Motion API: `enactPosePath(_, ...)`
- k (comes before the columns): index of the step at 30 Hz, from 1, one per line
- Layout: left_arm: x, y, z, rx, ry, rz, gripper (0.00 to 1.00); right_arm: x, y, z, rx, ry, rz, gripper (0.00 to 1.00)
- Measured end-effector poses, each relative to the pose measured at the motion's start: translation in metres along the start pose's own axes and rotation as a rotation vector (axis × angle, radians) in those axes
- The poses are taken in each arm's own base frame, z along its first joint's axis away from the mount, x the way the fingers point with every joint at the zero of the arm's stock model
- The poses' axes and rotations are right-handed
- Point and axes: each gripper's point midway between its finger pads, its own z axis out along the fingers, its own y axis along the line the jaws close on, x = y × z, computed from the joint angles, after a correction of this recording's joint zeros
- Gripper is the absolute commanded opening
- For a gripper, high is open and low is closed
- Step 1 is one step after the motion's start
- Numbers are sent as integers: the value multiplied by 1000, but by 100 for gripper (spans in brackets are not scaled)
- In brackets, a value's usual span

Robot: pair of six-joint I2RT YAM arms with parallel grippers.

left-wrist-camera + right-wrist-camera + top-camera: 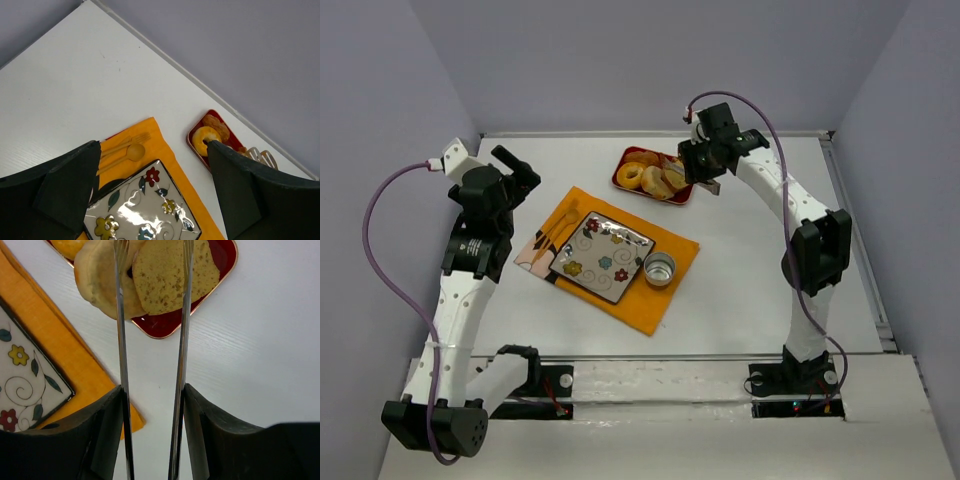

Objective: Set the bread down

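Item: my right gripper (152,390), clamped on the tongs (121,340).
Flowered plate (20,385): short of the red tray (165,327), to its left.
Tongs: arms parted, straddling the brown bread slice (160,280) lying on the tray. I cannot tell if they pinch it.
Risk: a loose squeeze drops the slice short of the plate, or the tines drag its neighbouring bun (95,275) off the tray.

Bread tray (162,324) lies behind the mat (645,305) (plate (603,257) on it, cup (660,269) seemingly touching its right).
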Motion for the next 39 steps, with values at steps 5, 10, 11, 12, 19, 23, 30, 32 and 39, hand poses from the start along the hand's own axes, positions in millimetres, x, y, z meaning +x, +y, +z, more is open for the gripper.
enactPosePath(5, 1, 0, 0, -1, 2, 1, 99, 5, 7, 13, 49, 27, 55, 55)
enactPosePath(10, 1, 1, 1, -4, 1, 2, 99, 7, 14, 14, 68, 29, 101, 55)
enactPosePath(11, 1, 1, 1, -6, 1, 2, 99, 7, 15, 14, 72, 29, 107, 55)
enactPosePath(12, 1, 2, 1, -8, 1, 3, 99, 7, 17, 14, 77, 28, 114, 55)
enactPosePath(19, 2, 4, 1, -13, 0, 4, 99, 9, 14, 15, 150, 25, 144, 56)
enactPosePath(23, 2, 5, -1, -12, -2, 3, 99, 14, 13, 18, 176, 39, 150, 56)
enactPosePath(30, 2, 5, -1, -10, -4, 2, 99, 25, 22, 32, 161, 77, 138, 56)
enactPosePath(32, 2, 4, -1, -10, -4, 1, 99, 28, 25, 35, 156, 88, 133, 56)
enactPosePath(39, 4, 6, -2, -12, -2, 3, 99, 32, 25, 40, 173, 98, 143, 41)
